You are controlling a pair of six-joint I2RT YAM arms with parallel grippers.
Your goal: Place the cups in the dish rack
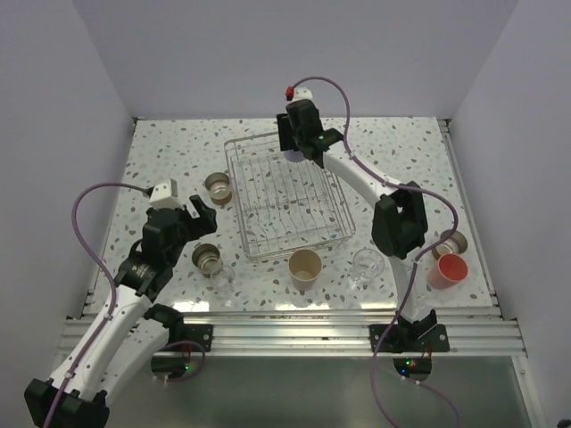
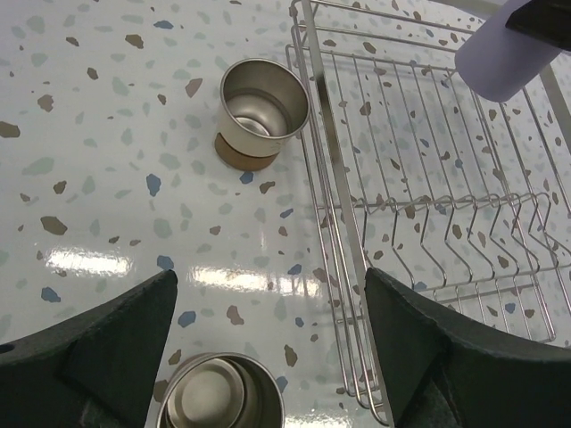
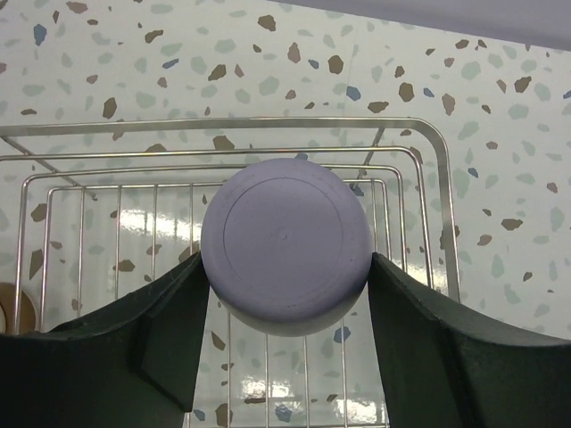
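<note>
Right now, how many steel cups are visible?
3 steel cups: one beside the dish rack's left side, one by the left gripper, one far right beside the salmon-pink cup. Arms may hide more.

White speckled terrazzo tabletop. Plain pale walls enclose three sides. Aluminium rail runs along near edge.

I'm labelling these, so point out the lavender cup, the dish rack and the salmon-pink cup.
lavender cup (image 3: 285, 254), right wrist view, flat base.
dish rack (image 1: 236, 198), top external view, left rim.
salmon-pink cup (image 1: 449, 269), top external view, opening.
</note>
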